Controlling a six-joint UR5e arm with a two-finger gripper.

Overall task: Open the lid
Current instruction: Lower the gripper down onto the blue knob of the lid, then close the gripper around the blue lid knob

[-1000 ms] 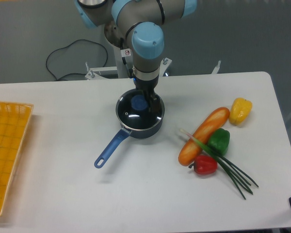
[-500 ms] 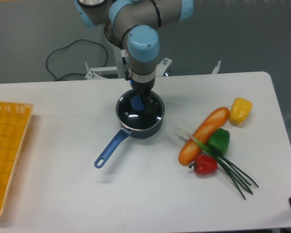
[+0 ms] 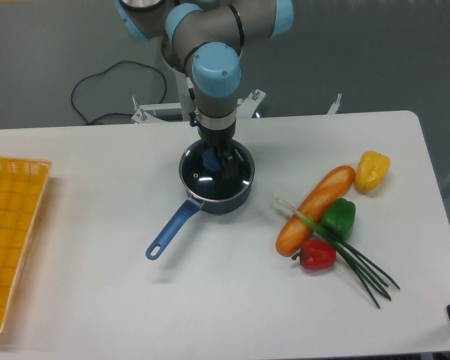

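A dark blue saucepan (image 3: 181, 216) with a long blue handle stands in the middle of the white table. The clear glass lid (image 3: 229, 184) with a thin metal rim sits flat on it. Its blue knob (image 3: 211, 159) is partly hidden behind my fingers. My gripper (image 3: 217, 160) points straight down over the lid's centre, with its fingers on either side of the knob. The frame does not show whether the fingers press on the knob.
To the right lie a baguette (image 3: 315, 209), a yellow pepper (image 3: 372, 170), a green pepper (image 3: 338, 217), a red pepper (image 3: 316, 254) and green onions (image 3: 356, 263). A yellow basket (image 3: 11, 232) sits at the left edge. A black cable (image 3: 97, 86) lies behind the table.
My gripper has shifted a little to the left, from beside the knob to over it. The lid and saucepan have not moved.
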